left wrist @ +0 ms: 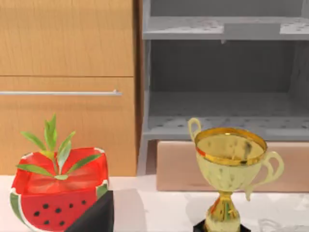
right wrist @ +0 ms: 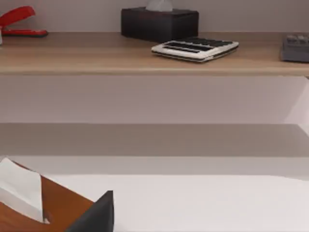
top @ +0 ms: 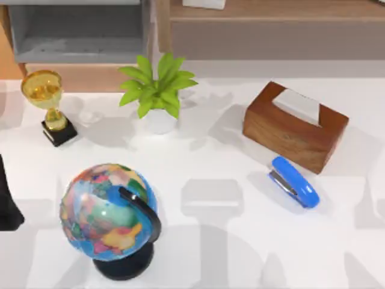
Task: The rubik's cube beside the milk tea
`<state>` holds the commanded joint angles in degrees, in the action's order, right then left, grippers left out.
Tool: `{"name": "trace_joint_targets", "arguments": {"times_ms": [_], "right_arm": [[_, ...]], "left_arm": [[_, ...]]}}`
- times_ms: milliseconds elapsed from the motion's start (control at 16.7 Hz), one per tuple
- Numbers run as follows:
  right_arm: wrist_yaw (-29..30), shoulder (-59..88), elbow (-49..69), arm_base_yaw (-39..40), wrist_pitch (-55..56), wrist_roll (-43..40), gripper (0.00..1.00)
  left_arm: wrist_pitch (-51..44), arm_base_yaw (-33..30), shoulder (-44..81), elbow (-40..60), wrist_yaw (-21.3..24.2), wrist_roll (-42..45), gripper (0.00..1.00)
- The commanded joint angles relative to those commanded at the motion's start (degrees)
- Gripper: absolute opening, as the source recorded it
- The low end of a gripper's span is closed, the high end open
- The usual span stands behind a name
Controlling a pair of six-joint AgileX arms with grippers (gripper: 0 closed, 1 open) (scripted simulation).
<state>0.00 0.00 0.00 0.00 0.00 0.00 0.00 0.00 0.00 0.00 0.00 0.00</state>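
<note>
- Left wrist view gave you a dark edge of the left gripper [left wrist: 91, 218] just beside a watermelon-patterned planter [left wrist: 58, 193], with a gold trophy [left wrist: 229, 169] farther off; released or clenched, you couldn't tell.
- Right wrist view put the right gripper [right wrist: 94, 215] near the wooden tissue box [right wrist: 63, 208]; its state was equally unclear.
- Top view had a globe [top: 108, 211] and blue stapler [top: 295, 182] on the bench [top: 228, 253].
- You couldn't place the rubik's cube.

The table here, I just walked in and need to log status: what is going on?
Nothing is being handled. On the white table stand a globe, gold trophy, potted plant, wooden tissue box and blue stapler. The left arm sits at the table's left edge.
</note>
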Motion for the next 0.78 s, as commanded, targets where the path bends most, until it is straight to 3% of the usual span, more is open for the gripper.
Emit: {"name": "trace_joint_targets", "arguments": {"times_ms": [360,780], "right_arm": [[-0.88,5.99,6.0,-1.47,0.69,-0.09,1.0],[-5.14,38.26,35.15,-6.81,3.48,-0.04,1.0]], "left_arm": [[0.0,0.0,0.0,0.0,0.0,0.0,1.0],[0.0,0.0,0.0,0.0,0.0,0.0,1.0]]}}
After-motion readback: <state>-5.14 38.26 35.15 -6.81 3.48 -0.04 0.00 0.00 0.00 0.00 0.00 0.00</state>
